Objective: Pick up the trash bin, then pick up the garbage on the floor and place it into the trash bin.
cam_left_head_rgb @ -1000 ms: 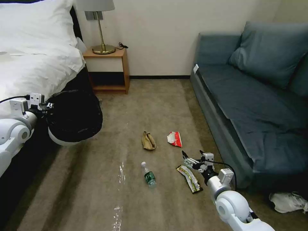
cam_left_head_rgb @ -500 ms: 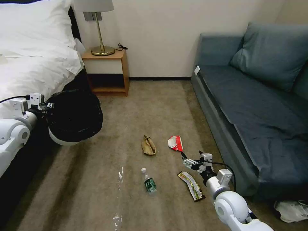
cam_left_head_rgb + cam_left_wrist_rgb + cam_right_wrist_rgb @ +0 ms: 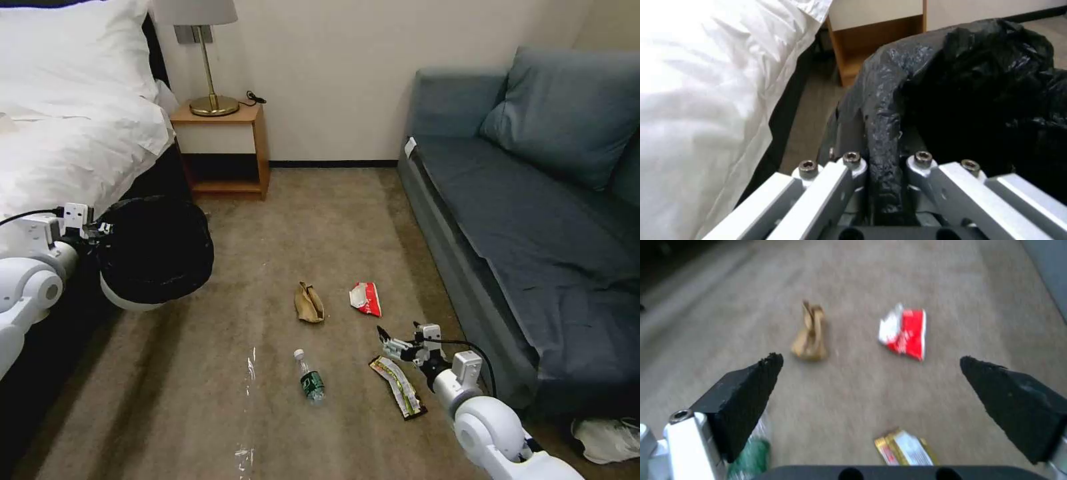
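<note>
Trash bin: white, black-lined, held off the floor beside the bed. On the carpet: brown paper bag, red-and-white packet, green-labelled bottle, dark-and-gold wrapper.

My arms are glossy white with round joints. The right pincer has black wedge pads; black cables trail both wrists.

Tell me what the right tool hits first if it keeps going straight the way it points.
Probably bare floor first; the open right tool aims between the brown paper bag and red-and-white packet. Depth is unclear.
</note>
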